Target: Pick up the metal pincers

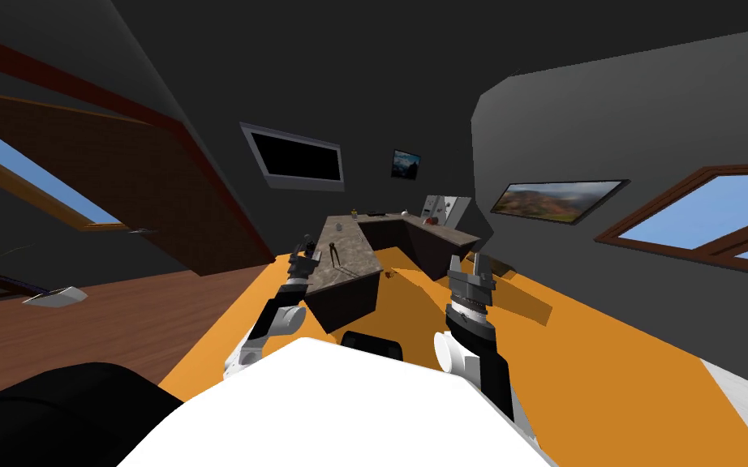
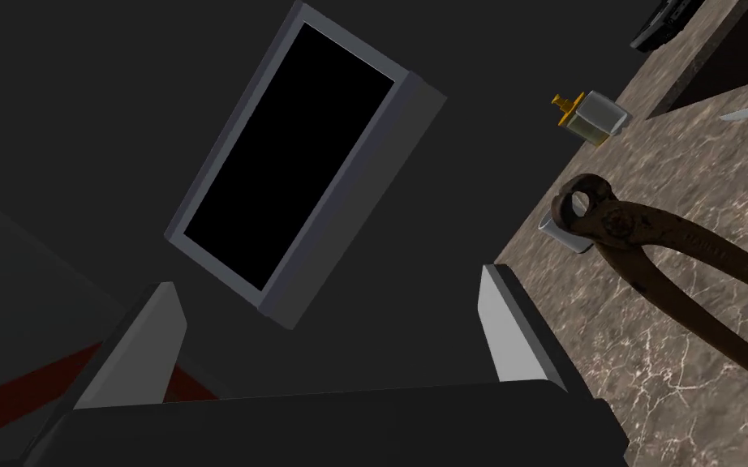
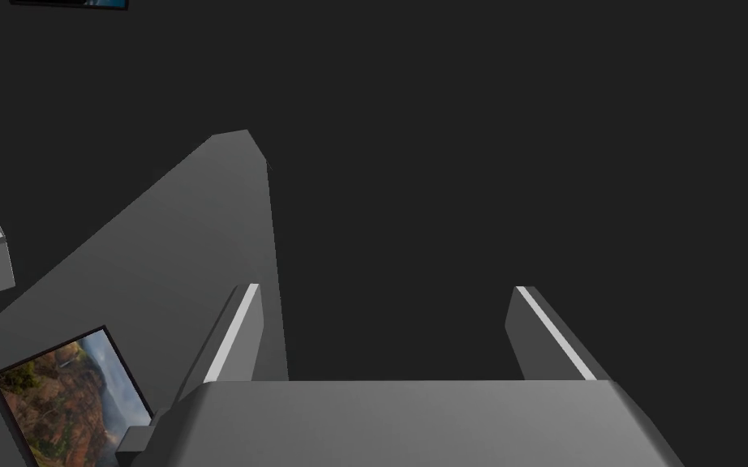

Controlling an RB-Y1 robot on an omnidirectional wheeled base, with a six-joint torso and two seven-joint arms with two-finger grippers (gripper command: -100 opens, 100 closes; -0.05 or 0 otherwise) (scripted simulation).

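Now | both jaws apart | pincers (image 2: 617,224) on counter (image 2: 672,349) | bottle (image 2: 599,120) holds yellowish liquid

My right jaws stand spread, the two light grey fingers (image 3: 233,336) rising well apart from their grey body, aimed at a dark wall (image 3: 486,146). A framed landscape picture (image 3: 64,401) hangs near one finger.

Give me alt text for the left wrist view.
The open left claw hovers at the edge of a brown marbled countertop; rusty brown metal pincers lie on it, outside the fingers. A small glass bottle with a yellow cap sits beyond them.
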